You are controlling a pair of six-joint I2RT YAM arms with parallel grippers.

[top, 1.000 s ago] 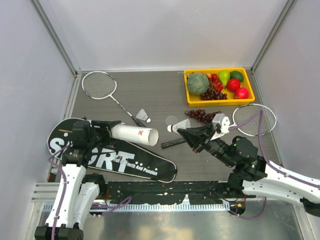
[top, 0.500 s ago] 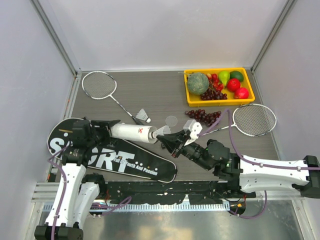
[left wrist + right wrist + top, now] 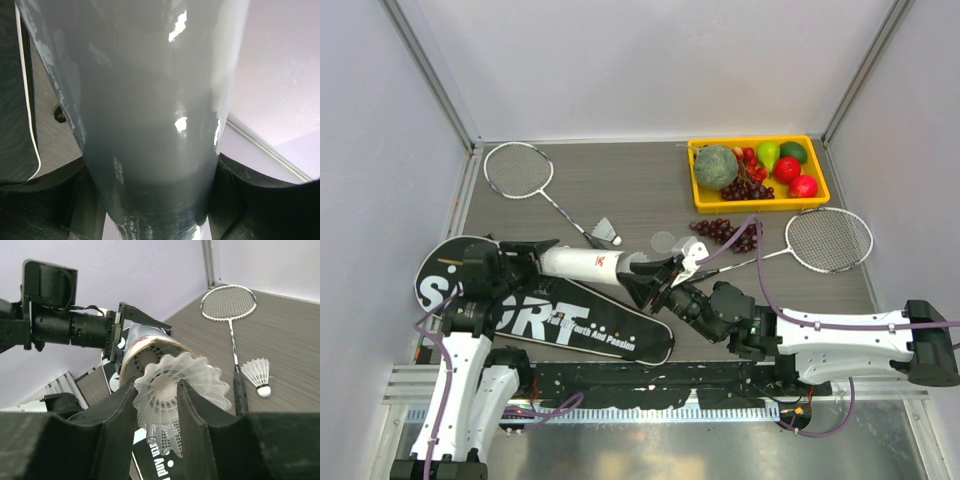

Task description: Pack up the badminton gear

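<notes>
Across the table, biggest item first: the black "SPORT" bag lies flat at the near-left edge, under the left arm. It looks shut, w/ nothing in it yet, so the bag step probably comes last.

Two rackets lie apart. One racket is far left, its handle running toward the centre. The other racket is on the right, just near of the yellow tray, w/ its shaft passing beside the loose grapes. Neither is touched.

Next, the white tube. The left gripper is clamped round its closed end, holding it roughly level well above the bag, w/ the open mouth facing right. Left wrist view shows the tube wall filling the gap btwn both jaws. My read: it's held this way as a steady target, mouth presented to the other arm.

Right gripper is letting go of a shuttlecock's skirt. In the right wrist view its feathers sit directly in front of the tube's mouth, about lined up, prob. already partly inside. Cork seems to point at the opening, can't be sure.

Second shuttlecock rests on the table beside the far-left racket's handle, waiting its turn.
</notes>
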